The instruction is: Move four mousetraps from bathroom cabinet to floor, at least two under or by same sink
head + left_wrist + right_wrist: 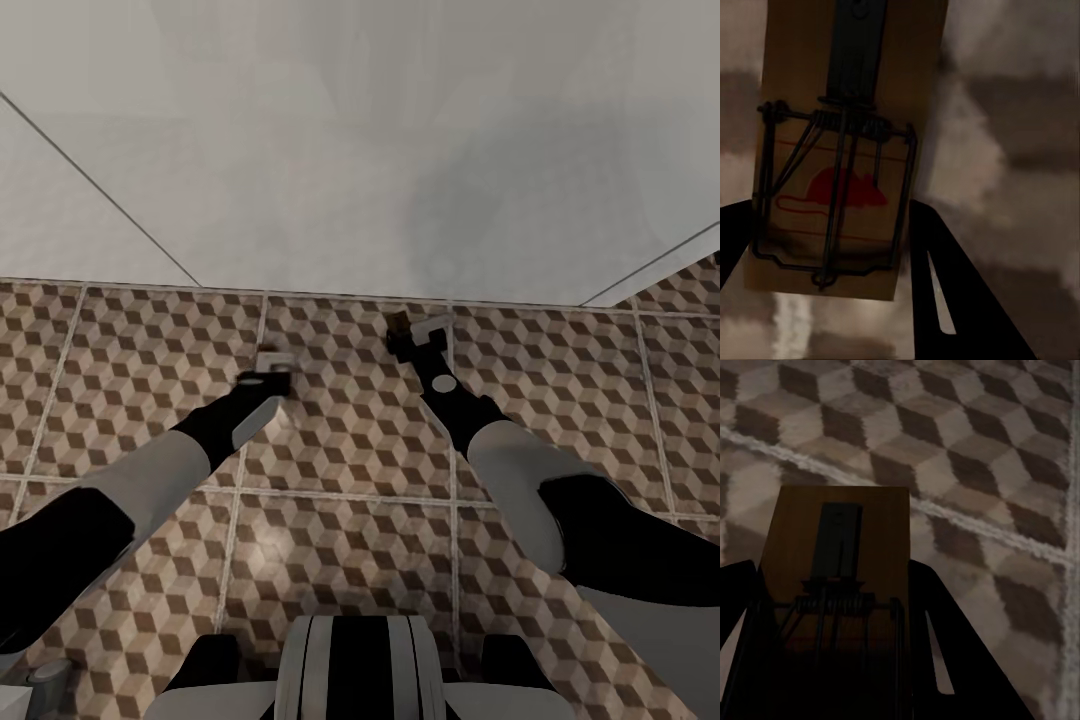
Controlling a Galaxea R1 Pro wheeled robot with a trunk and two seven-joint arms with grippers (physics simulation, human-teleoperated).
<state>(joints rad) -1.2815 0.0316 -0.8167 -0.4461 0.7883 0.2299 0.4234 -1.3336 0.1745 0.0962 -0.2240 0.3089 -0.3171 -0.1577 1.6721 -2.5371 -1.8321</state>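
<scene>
Here, the left gripper [272, 368] is closed on a small flat brown wooden mousetrap [844, 142] with dark wire parts and a red mouse print; the board's long axis is seen running along the fingers [960, 300] in the left wrist view. The right gripper [412, 335] is likewise clamped on a second brown wooden mousetrap [832, 577], its long axis pointing away past the fingertips. Both are held low above the cube-patterned brown, beige and cream tiled bathroom floor [350, 450], near a plain pale wall [350, 150].
</scene>
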